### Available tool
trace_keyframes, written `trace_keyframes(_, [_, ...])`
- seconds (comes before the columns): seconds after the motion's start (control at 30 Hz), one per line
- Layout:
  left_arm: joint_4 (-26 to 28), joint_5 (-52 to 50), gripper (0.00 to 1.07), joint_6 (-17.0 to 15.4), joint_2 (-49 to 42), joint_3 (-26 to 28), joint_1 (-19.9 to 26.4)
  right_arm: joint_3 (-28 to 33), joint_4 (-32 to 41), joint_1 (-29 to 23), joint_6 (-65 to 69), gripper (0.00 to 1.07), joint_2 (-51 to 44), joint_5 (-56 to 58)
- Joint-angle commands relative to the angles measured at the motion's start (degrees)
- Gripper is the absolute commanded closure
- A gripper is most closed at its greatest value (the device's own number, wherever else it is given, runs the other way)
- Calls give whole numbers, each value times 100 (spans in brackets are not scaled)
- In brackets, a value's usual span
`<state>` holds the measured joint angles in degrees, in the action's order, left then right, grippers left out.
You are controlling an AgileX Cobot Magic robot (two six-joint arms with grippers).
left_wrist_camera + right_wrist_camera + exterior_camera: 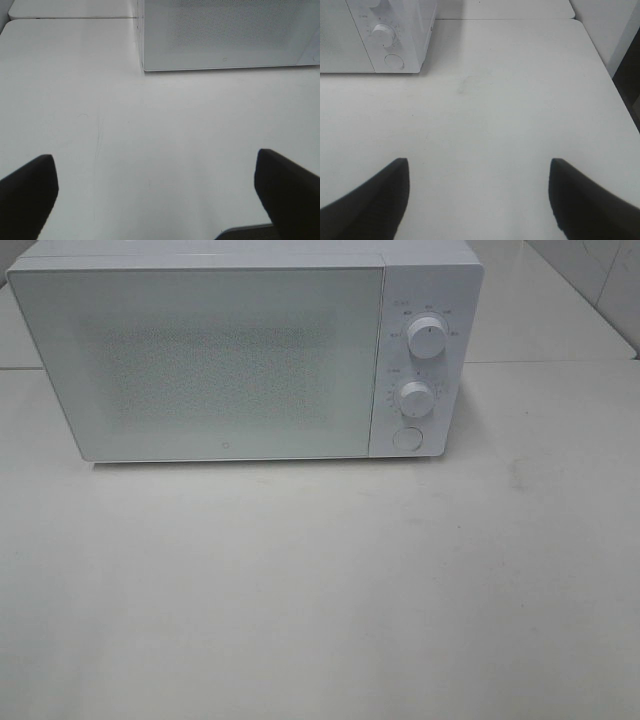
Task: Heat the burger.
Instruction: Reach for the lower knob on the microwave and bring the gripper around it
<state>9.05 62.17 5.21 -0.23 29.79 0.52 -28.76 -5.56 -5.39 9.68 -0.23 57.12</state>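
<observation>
The microwave (240, 355) stood shut at twelve o'clock on the counter (320, 590); the burger showed in no view, so it was perhaps already inside. The left fingers (25, 195) and right fingers (375, 200) hung wide, holding nothing; the step looked like starting the heat, calling for the right fingers to reach the lower knob (414, 397) on its three-o'clock side.

The microwave (230, 360) is shut, and its speckled front shows nothing of the inside. The markings round its upper dial (427, 338) and lower dial (415, 397) are too small to read. In the wrist views the microwave runs off the frame, and the fingers of the left gripper (155, 157) and right gripper (479, 162) are cut by the picture's edge.
</observation>
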Motion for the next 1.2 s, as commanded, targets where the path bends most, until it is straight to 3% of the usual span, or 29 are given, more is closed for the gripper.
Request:
trace_keyframes(0.03, [57, -69, 6, -40, -115, -23, 17, 11, -11, 34, 17, 32, -149, 0])
trace_keyframes(1.07, [57, -69, 6, -40, -103, -23, 17, 11, -17, 34, 46, 32, -92, -6])
trace_keyframes(1.2, [57, -69, 6, -40, -103, -23, 17, -143, -6, 34, 46, 32, -86, -395])
